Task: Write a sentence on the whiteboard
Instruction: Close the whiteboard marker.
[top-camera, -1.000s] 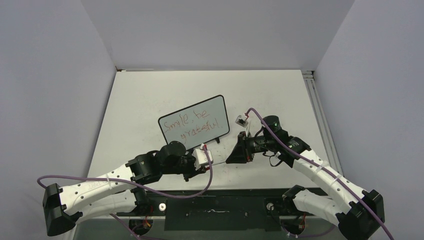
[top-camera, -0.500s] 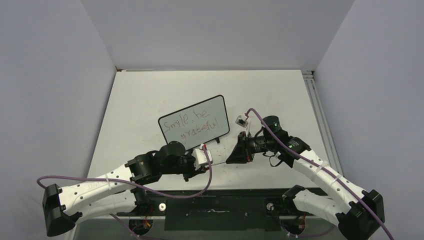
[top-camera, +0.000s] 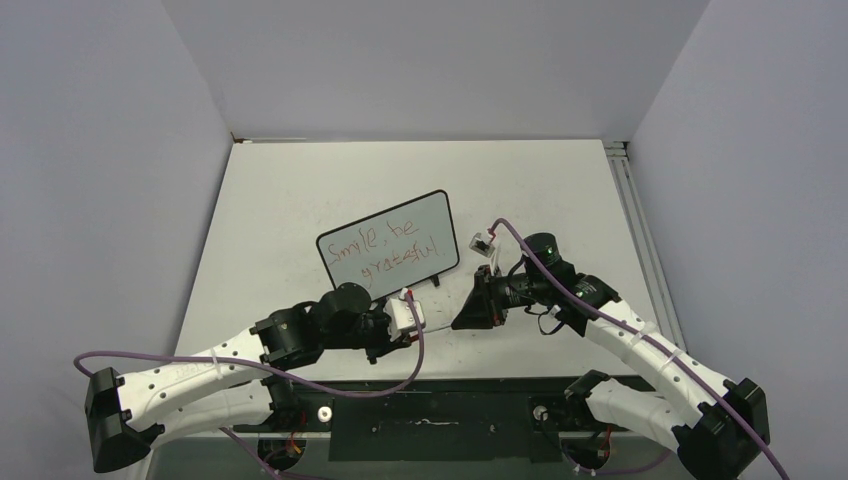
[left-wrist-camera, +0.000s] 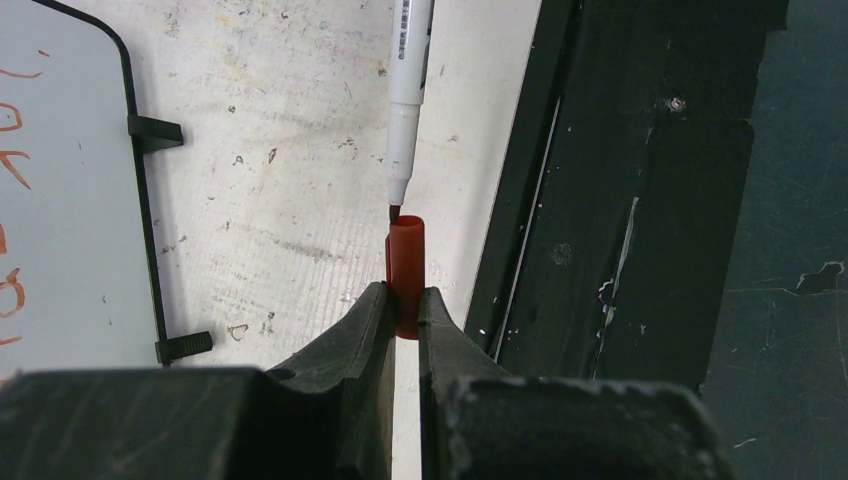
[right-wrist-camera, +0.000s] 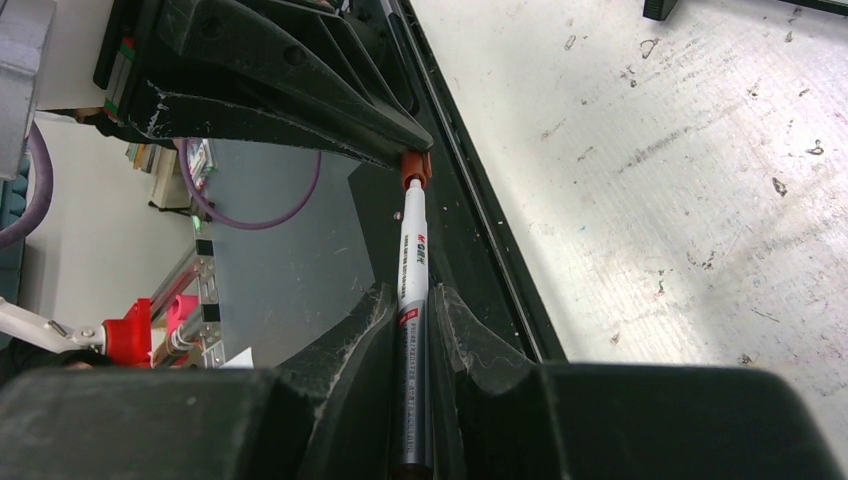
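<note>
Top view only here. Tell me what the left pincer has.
Observer: The left pincer is shut on a red cap, with the open end pointing away from it.
Operator: Now the right one.
Observer: The right pincer is shut on the barrel of the white marker.
Operator: Report whether it's capped.
Observer: Not yet. The nib sits at the cap's mouth and is not pushed in.
</note>
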